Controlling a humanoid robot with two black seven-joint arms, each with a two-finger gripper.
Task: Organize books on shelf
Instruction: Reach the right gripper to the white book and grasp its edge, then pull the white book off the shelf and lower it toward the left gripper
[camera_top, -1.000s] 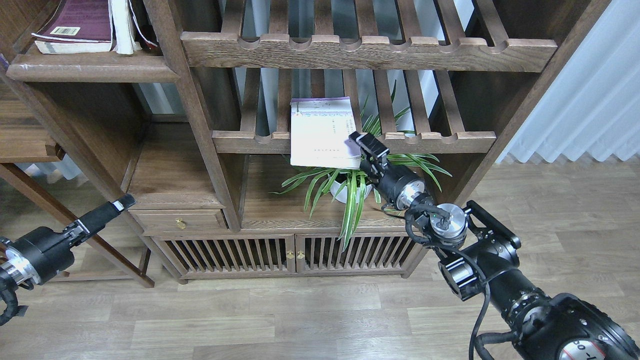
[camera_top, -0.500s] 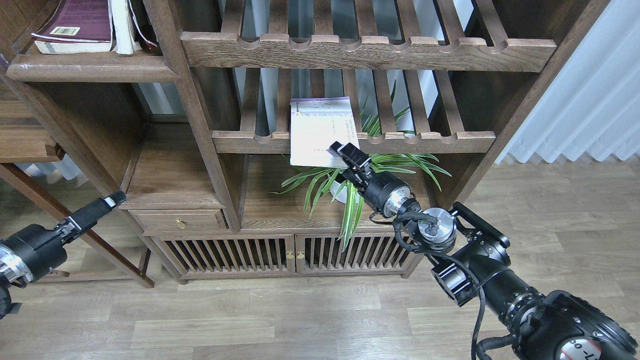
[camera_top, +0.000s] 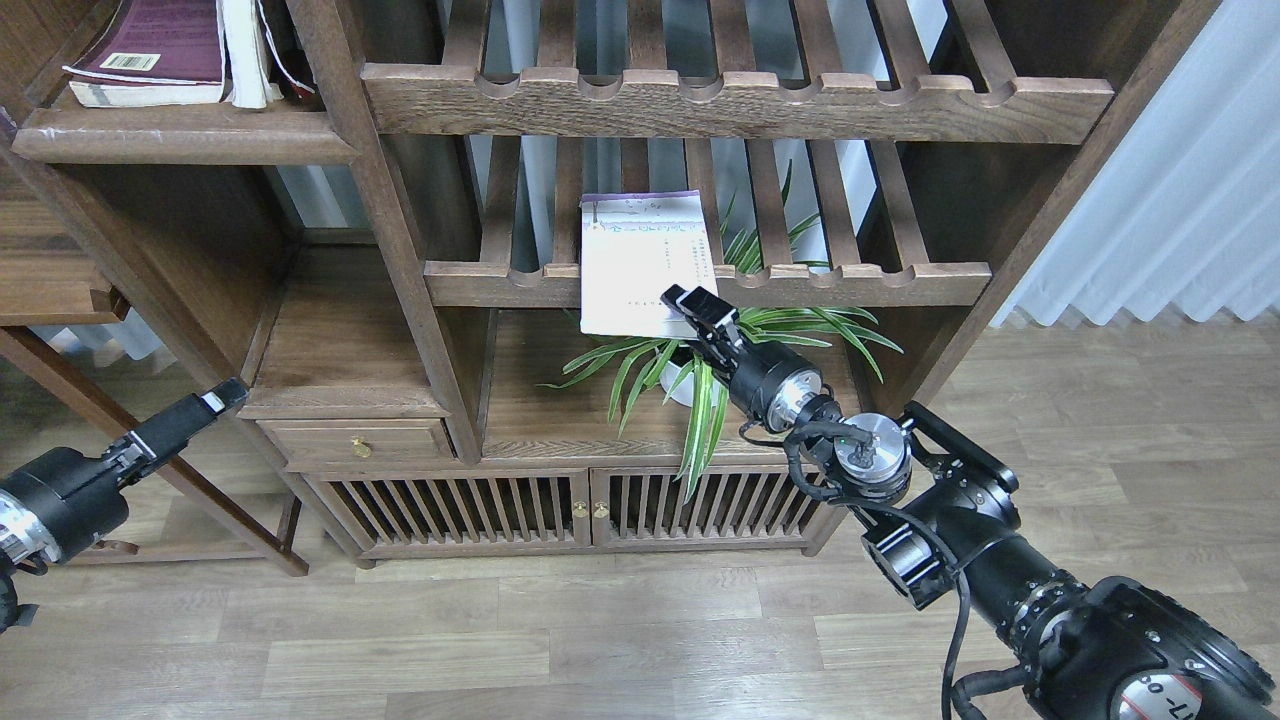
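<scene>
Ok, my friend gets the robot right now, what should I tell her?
Right gripper: at the lower right corner of the cream book; can't tell whether its jaws grip it.
Left gripper: low on the left, holding nothing.
Cream book lies on the slatted rack, over its front rail.
Maroon book is already on the shelf, upper left.
Left to do: get the cream book onto that shelf.

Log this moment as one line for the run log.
right pincer: at cream book's lower right corner, grip unclear | book: on slatted rack | left pincer: low left, away from books
</scene>
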